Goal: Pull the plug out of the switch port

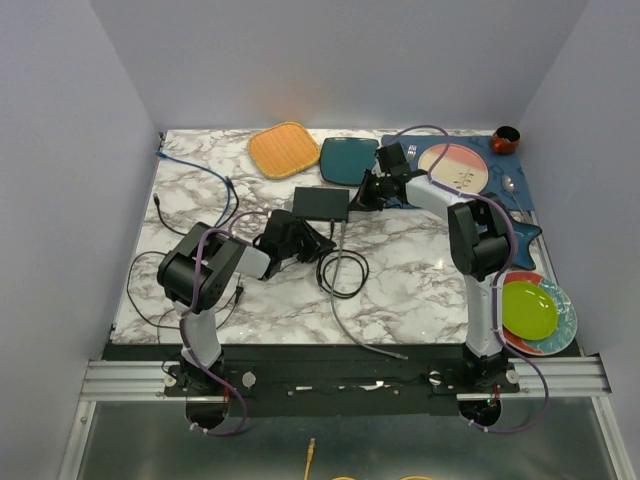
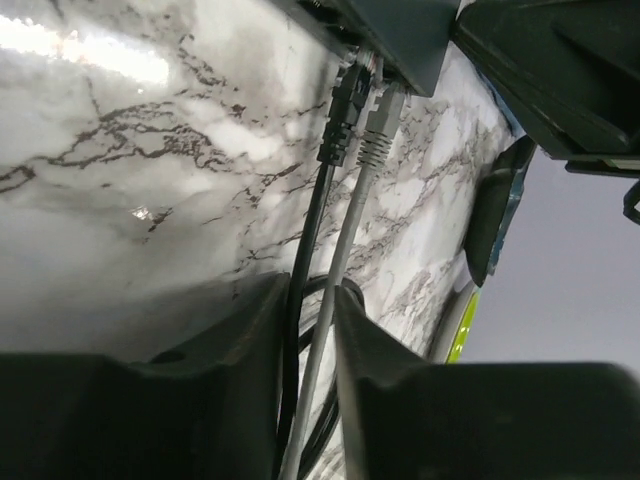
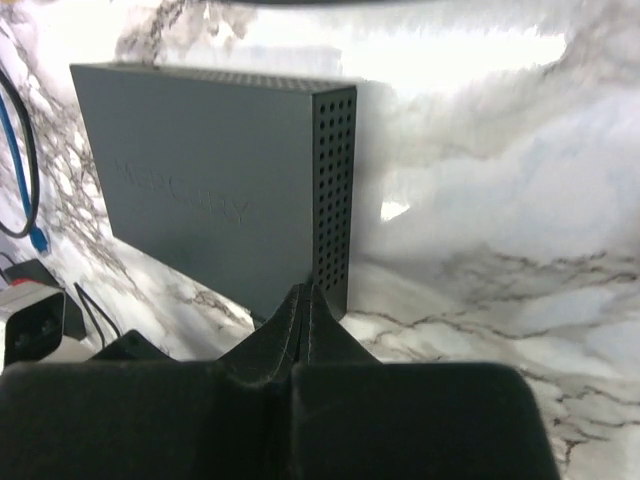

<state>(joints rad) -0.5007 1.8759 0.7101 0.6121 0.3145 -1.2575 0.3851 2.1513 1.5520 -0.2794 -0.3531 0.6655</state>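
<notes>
My left claw (image 2: 310, 292) is narrowed around two cables (image 2: 352, 235) low in the frame, below their plugs (image 2: 380, 125) seated in the switch (image 2: 400, 35) at top centre. Whether it pinches them I cannot tell. My right claw (image 3: 305, 300), shut and empty, presses the switch's corner, likely bracing it on the bench (image 2: 120, 200) against the pull.

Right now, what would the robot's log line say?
left gripper astride black cable, grey cable | black plug, grey plug in switch | right gripper shut, tips at switch corner
</notes>
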